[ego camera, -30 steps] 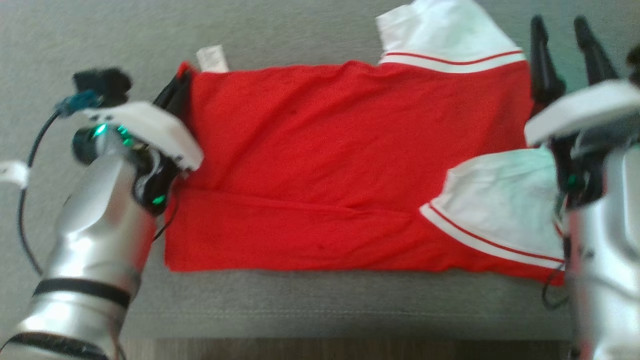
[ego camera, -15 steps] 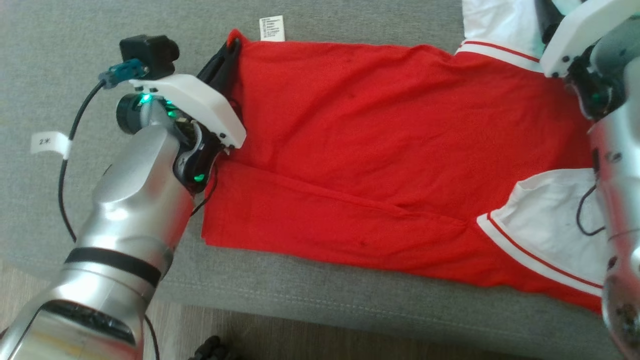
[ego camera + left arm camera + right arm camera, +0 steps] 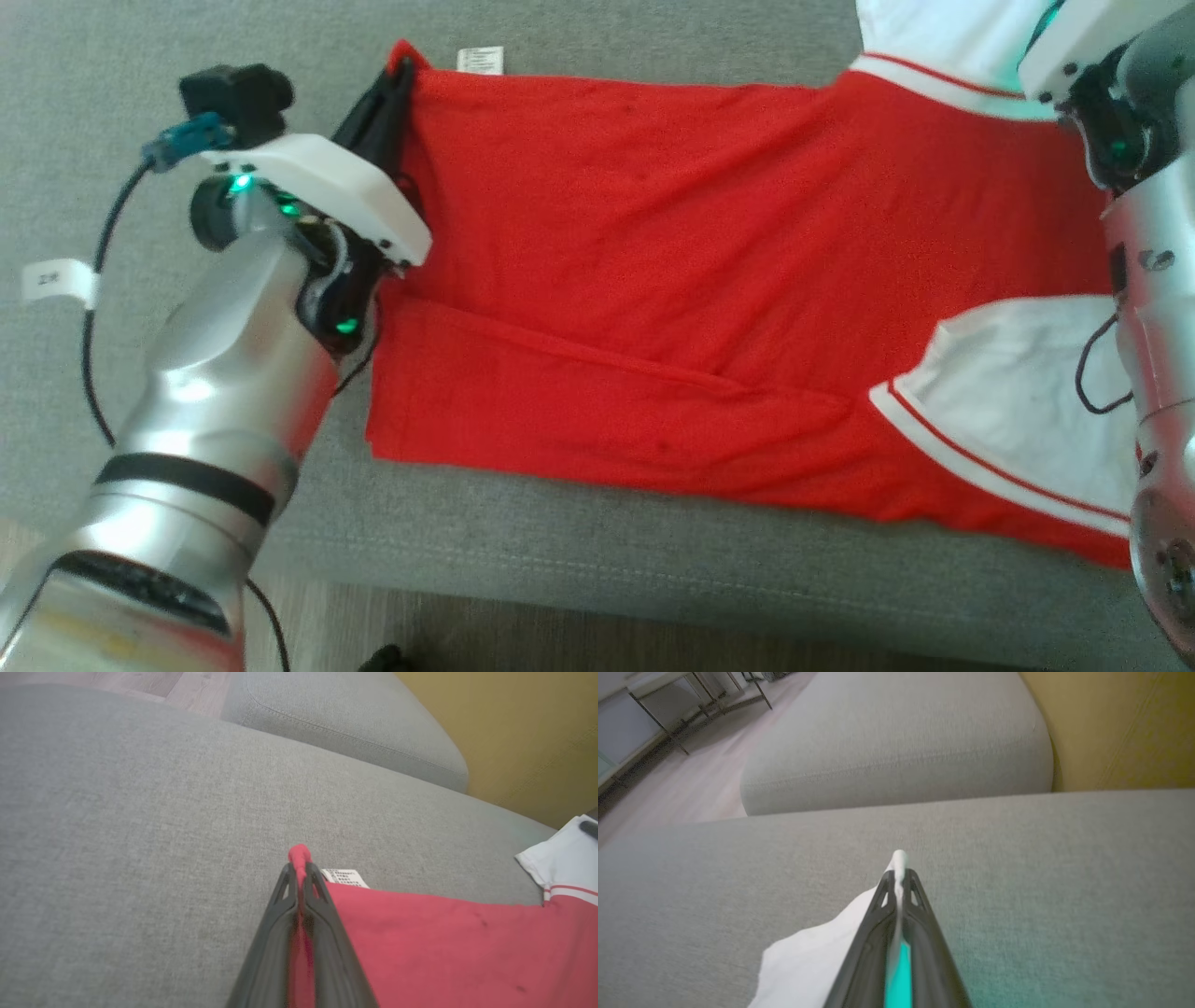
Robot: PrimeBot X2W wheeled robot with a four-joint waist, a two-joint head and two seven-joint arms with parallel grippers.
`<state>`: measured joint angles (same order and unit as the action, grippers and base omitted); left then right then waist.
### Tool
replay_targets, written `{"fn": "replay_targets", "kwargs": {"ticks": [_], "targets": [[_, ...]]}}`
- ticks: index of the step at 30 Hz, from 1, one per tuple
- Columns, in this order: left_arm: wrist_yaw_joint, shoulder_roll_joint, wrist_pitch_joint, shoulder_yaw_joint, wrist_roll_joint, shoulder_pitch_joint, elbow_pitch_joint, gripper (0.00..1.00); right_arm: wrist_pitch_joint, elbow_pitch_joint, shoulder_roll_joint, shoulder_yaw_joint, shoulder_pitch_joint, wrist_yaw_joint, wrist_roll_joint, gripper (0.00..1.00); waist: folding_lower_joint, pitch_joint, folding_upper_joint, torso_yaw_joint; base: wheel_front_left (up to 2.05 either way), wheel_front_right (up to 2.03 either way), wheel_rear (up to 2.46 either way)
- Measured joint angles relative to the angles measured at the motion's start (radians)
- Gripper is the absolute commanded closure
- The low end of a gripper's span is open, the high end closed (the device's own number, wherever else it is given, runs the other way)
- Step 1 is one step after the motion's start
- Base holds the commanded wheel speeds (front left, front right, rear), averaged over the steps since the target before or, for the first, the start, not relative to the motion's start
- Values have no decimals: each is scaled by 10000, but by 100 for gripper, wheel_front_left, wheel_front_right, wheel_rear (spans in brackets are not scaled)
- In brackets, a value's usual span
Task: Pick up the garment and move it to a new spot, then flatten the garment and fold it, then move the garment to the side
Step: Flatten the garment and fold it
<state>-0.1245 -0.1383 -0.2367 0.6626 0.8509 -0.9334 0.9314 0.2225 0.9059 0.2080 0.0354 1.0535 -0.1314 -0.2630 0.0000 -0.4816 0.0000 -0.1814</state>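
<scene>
My left tool is clamped on the garment. Its two dark fingers are pressed together, with a nub of red cloth pinched between them and poking out past the tips. That pinch sits at the garment's far left corner, just beside the small white care label (its print is too small for me to read). My right tool is likewise closed on cloth, this time white. A thin fold of the far sleeve stands up between its tips, and more of that sleeve spreads toward the lower left in the right wrist view.

The garment lies spread across the grey sofa cushion, its long side running left to right in the head view. Its body is red, with a lengthwise fold near the front edge and a few shallow creases. A second white sleeve, edged with a red and white stripe, lies on the red at the near right, beside my right forearm. Past the cushion's near seam a strip of wooden floor shows. A neighbouring grey cushion and a yellow surface lie beyond my right tool's tips.
</scene>
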Motion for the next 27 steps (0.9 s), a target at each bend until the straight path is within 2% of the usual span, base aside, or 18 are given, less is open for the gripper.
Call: {"fn": "replay_targets", "kwargs": {"ticks": [6,9,13,18,23,27], "targets": [[-2,-445,-115,-176,201,30,-316,100,-963,-1429,-44,430,-618,0,-825,100,0,278,0,262,0,0,0],[-2,-709,-127,-660,470,570,-1049,100,-1216,-3057,-56,552,-2326,0,-1438,100,0,601,0,457,0,0,0],[-2,-1032,-127,-1289,700,1787,-1944,100,-1149,-4909,-199,366,-4657,0,-1942,100,0,916,0,732,0,0,0],[2,-1310,-127,-1850,759,3254,-2934,100,-790,-7231,-738,-54,-7207,0,-2316,100,0,1246,0,1084,0,0,0],[169,-1547,-127,-2025,761,4100,-3856,100,-387,-8995,-1202,-539,-8823,0,-2405,100,0,1440,0,1310,0,0,0],[476,-1743,-119,-2153,911,4810,-4472,100,-163,-9846,-1475,-715,-9743,0,-2497,100,-1,1508,0,1454,0,0,0]]}}
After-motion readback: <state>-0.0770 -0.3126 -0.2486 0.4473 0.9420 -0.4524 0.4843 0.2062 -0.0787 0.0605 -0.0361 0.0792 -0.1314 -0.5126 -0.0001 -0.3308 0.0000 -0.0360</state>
